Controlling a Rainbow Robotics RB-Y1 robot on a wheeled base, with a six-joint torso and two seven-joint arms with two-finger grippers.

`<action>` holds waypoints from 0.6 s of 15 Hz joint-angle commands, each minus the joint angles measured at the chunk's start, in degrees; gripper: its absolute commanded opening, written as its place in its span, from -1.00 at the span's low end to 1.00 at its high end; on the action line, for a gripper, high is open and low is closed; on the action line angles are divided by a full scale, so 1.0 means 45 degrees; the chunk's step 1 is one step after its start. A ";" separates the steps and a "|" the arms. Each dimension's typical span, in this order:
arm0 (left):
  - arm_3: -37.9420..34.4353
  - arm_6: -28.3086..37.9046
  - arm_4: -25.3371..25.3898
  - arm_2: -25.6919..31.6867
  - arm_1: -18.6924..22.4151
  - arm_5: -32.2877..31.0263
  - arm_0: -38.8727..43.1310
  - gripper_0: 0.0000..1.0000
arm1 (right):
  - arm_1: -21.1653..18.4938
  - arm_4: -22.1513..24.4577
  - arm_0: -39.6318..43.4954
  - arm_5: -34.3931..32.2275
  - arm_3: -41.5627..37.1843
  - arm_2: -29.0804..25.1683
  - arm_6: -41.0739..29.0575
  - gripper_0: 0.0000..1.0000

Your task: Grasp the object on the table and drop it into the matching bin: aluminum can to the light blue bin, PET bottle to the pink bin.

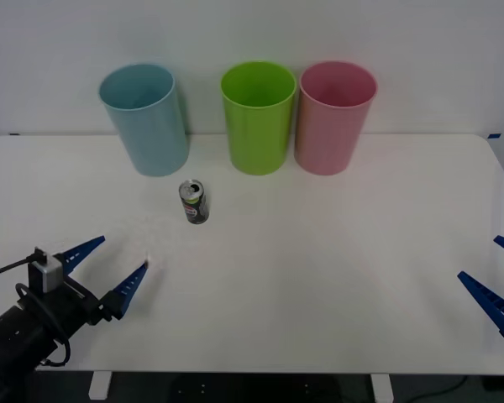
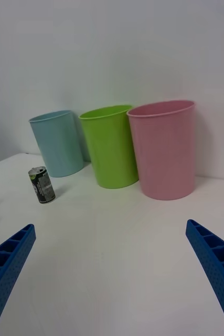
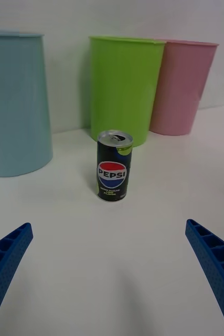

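Can stands upright on worktop, apart from light blue bin. Left gripper jaws wide open, empty; right gripper at right edge, likewise.

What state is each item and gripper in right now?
aluminum can: upright on the table, ungrasped, in front of the bins.
light blue bin: upright.
lime green bin: upright.
pink bin: upright.
left gripper: open, facing the can, short of it.
right gripper: open, at the table's right edge.
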 commanded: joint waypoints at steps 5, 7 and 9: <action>0.3260 -0.1204 0.0002 -0.0098 -0.0002 0.0094 -0.2433 1.00 | 0.0000 0.0000 -0.0001 0.0000 0.0000 0.0000 0.0000 1.00; 0.4002 -0.1341 0.0002 -0.0098 -0.0002 0.0133 -0.3058 1.00 | 0.0000 0.0000 -0.0001 0.0000 0.0000 0.0000 0.0000 1.00; 0.4569 -0.1458 0.0002 -0.0137 -0.0002 0.0250 -0.3526 1.00 | 0.0000 0.0000 -0.0001 0.0000 0.0000 0.0000 0.0000 1.00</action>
